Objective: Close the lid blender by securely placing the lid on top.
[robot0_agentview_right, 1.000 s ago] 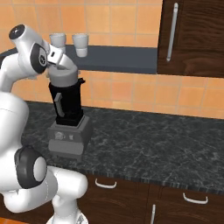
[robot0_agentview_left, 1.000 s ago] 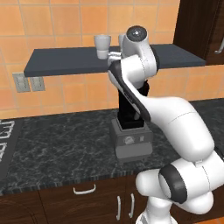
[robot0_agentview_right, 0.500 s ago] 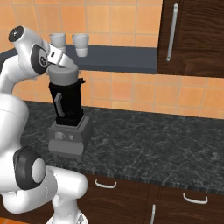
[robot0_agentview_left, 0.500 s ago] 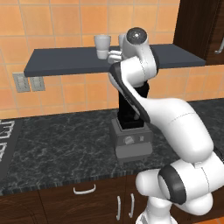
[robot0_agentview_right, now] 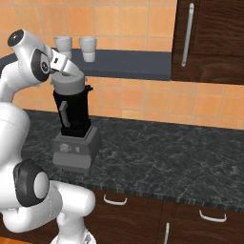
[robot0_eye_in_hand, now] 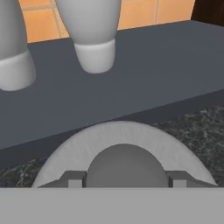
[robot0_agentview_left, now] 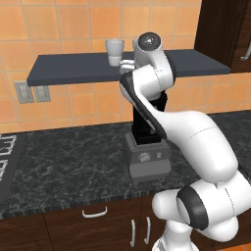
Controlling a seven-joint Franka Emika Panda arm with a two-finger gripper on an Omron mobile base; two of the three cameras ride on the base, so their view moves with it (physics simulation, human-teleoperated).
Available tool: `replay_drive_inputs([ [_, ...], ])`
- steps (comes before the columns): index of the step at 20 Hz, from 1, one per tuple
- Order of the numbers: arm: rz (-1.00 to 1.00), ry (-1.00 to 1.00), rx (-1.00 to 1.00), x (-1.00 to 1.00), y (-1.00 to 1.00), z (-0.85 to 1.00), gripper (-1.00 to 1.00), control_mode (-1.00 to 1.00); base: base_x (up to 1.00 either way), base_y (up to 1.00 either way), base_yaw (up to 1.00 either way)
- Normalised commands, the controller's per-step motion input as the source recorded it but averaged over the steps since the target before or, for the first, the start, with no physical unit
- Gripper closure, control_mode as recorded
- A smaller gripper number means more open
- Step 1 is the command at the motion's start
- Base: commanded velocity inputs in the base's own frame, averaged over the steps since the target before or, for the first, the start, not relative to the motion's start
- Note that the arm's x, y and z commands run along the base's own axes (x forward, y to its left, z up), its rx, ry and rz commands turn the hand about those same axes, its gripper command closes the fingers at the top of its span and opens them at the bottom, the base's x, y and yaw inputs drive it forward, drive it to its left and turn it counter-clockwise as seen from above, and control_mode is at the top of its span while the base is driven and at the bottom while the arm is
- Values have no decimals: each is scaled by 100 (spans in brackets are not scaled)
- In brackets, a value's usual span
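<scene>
Lid (robot0_agentview_right: 68,85) is sitting on the mouth of the black blender (robot0_agentview_right: 74,124) on the counter (robot0_agentview_right: 157,157), its centre knob (robot0_eye_in_hand: 126,165) sitting clamped between the gripper's (robot0_eye_in_hand: 126,180) two fingertips.

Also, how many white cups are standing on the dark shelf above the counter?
2. Both stand on the shelf: the left cup sits just behind the gripper, and the right cup is beside it. The arm could hide others in the left base view.

Blender (robot0_agentview_right: 72,133) stands on dark counter (robot0_agentview_right: 157,157), grey lid (robot0_agentview_right: 67,85) on the jar mouth. Claw (robot0_agentview_right: 71,72) at lid. Two white cups (robot0_agentview_right: 76,46) on shelf (robot0_agentview_right: 128,63).
</scene>
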Motion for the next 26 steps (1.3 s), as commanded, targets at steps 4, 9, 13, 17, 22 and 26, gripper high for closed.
replay_drive_inputs([
  [4,0,0,0,25,-4,0,100,-100,0,0,0],
  [9,-1,0,0,3,-10,0,100,-100,0,0,0],
  [13,0,0,-7,-4,-2,-32,100,-100,0,0,0],
  [17,0,0,-3,8,-21,-10,100,-100,0,0,0],
  [22,0,0,0,1,-6,1,100,-100,0,0,0],
  [26,-2,0,0,3,-18,10,100,-100,0,0,0],
])
